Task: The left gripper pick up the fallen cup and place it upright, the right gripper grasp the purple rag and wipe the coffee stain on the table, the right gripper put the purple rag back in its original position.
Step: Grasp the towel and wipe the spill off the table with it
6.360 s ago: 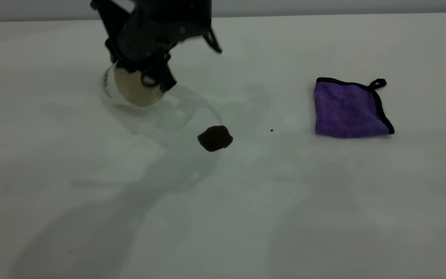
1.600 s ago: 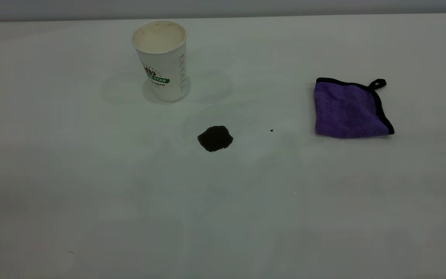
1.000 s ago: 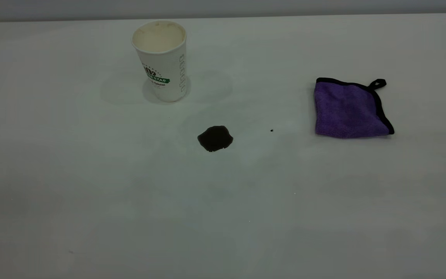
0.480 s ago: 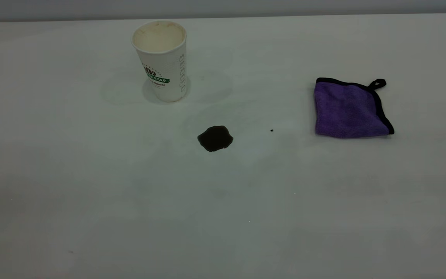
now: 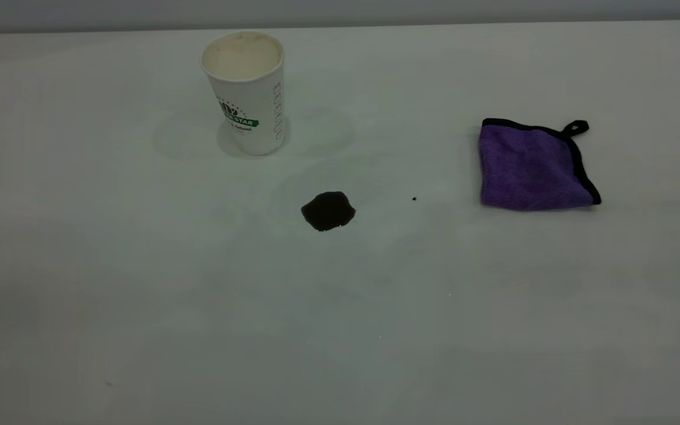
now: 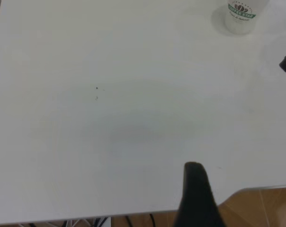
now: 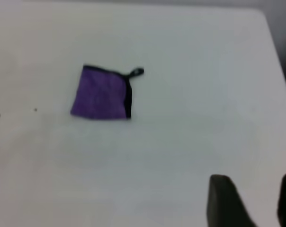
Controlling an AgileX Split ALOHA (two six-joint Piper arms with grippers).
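We see the table [image 5: 139, 307], white and smooth, bearing three things well apart from one another. The cup [image 5: 247, 91] stands upright on it, far from the left gripper [image 6: 196, 198], which hangs over the table's near edge. The coffee stain [image 5: 328, 211] lies between cup and purple rag [image 5: 533, 167]; the rag lies flat, well ahead of the right gripper [image 7: 251, 201]. A tiny black speck [image 5: 414, 199] sits between stain and rag.

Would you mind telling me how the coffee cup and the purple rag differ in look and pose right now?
The cup stands upright with its mouth open upward; the purple rag lies flat. The cup is white paper with a green printed band; the rag is fuzzy purple cloth with black edging and a corner loop. Both rest on the table, untouched by any gripper.
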